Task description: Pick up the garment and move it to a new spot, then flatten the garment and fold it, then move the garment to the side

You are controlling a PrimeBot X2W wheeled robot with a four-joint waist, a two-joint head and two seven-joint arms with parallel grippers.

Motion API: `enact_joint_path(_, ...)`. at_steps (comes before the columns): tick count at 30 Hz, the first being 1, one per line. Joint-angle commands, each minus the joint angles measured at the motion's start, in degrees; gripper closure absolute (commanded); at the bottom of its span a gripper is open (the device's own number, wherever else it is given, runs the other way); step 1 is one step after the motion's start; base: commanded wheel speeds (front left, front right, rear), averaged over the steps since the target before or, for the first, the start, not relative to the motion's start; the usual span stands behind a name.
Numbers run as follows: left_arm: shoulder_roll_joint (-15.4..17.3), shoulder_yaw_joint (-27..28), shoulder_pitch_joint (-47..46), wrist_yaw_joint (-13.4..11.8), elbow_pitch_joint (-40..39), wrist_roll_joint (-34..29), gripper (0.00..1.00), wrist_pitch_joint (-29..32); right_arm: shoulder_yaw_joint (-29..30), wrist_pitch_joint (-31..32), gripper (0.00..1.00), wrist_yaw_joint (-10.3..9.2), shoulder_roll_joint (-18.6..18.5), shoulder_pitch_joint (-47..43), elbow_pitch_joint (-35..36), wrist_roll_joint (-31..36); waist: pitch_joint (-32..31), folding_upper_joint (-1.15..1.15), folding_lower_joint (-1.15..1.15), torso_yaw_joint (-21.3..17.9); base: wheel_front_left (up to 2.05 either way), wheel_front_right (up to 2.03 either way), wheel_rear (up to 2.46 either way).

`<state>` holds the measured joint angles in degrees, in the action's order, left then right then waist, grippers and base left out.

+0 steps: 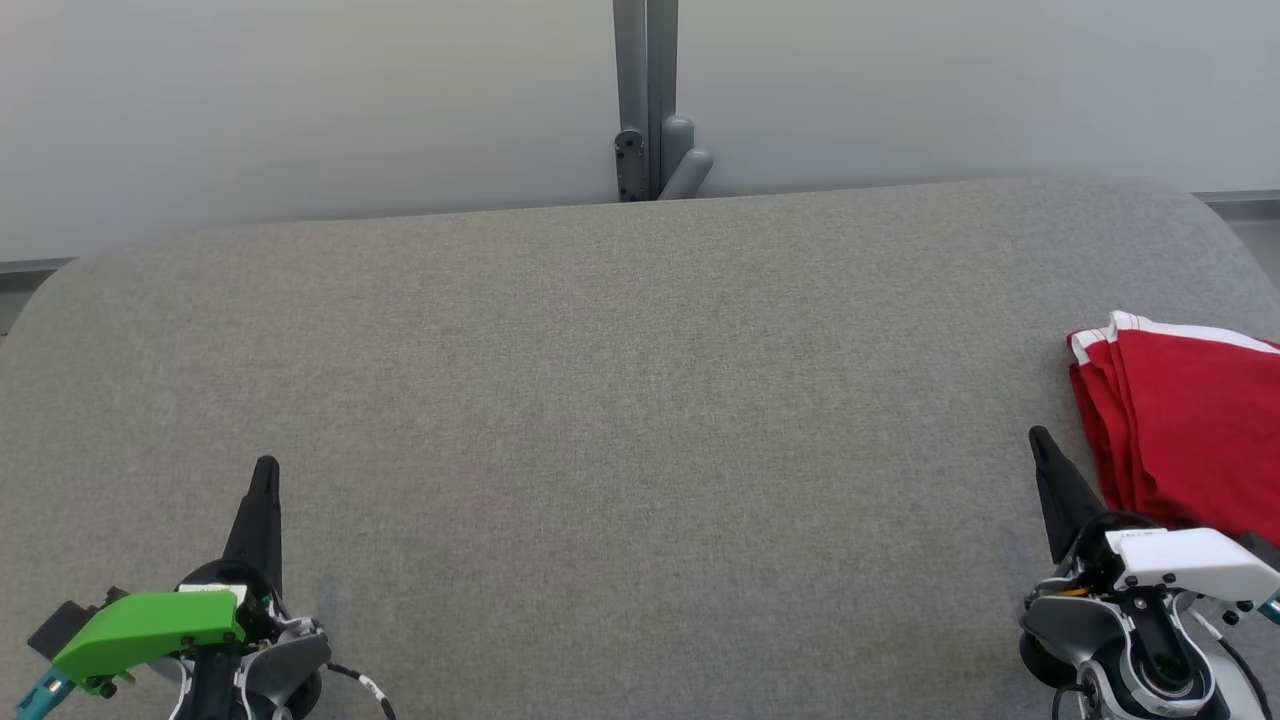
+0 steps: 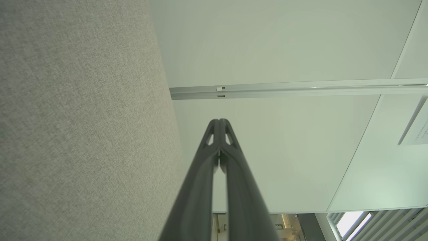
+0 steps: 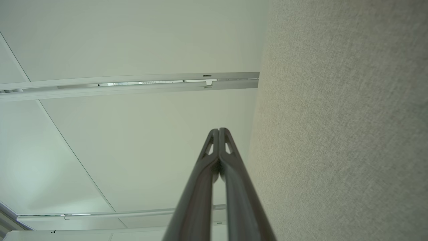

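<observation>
Here the folded garment lies near the table's right edge.

Red garment, folded, at the right edge of the table.
The garment is made of red cloth with a narrow white trim, which is seen along its far side. It is laid flat in several layers, and the stacked folds are shown on its left side as parallel red edges. It is placed near the far right corner, and its right part is out of view.
</observation>
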<state>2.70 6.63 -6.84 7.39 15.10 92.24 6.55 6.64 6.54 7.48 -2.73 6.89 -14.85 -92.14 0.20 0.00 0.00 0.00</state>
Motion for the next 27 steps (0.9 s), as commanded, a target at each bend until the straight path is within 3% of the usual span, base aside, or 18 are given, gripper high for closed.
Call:
enact_joint_path(1, 0.3, 0.1, -0.8, 0.3, -0.2, 0.1, 1.0, 0.3, 0.0, 0.1, 1.0, 0.02, -0.3, 0.5, -0.1, -0.3, 0.0, 0.0, 0.0, 0.0, 0.0, 0.0, 0.0)
enact_joint_path(27, 0.3, 0.1, -0.8, 0.3, -0.2, 0.1, 1.0, 0.2, 0.0, 0.1, 1.0, 0.02, -0.3, 0.5, -0.1, -0.3, 0.0, 0.0, 0.0, 0.0, 0.0, 0.0, 0.0)
